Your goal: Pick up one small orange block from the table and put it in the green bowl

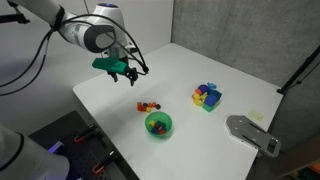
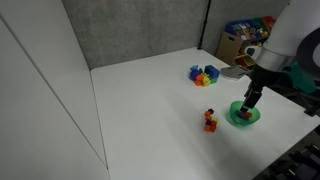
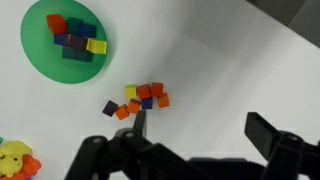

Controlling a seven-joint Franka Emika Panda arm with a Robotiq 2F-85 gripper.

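Note:
On the white table point(image 1: 110, 95) lies a small cluster of blocks point(image 3: 140, 98): orange, red, yellow and purple. One small orange block point(image 3: 163, 100) sits at its right edge and another point(image 3: 122, 112) at its lower left. The cluster shows in both exterior views point(image 1: 150, 105) point(image 2: 210, 120). The green bowl point(image 3: 35, 55) point(image 1: 168, 127) point(image 2: 236, 120) stands beside the cluster and holds several coloured blocks. My gripper point(image 3: 205, 130) point(image 1: 120, 68) point(image 2: 250, 100) is open and empty. It hangs above the table, with one finger just next to the cluster in the wrist view.
A pile of blue, yellow and purple pieces stands further along the table, and its edge shows in the wrist view point(image 3: 15, 160). A grey flat object point(image 1: 250, 132) lies near a table corner. A box of coloured items point(image 2: 245, 38) stands beyond the table.

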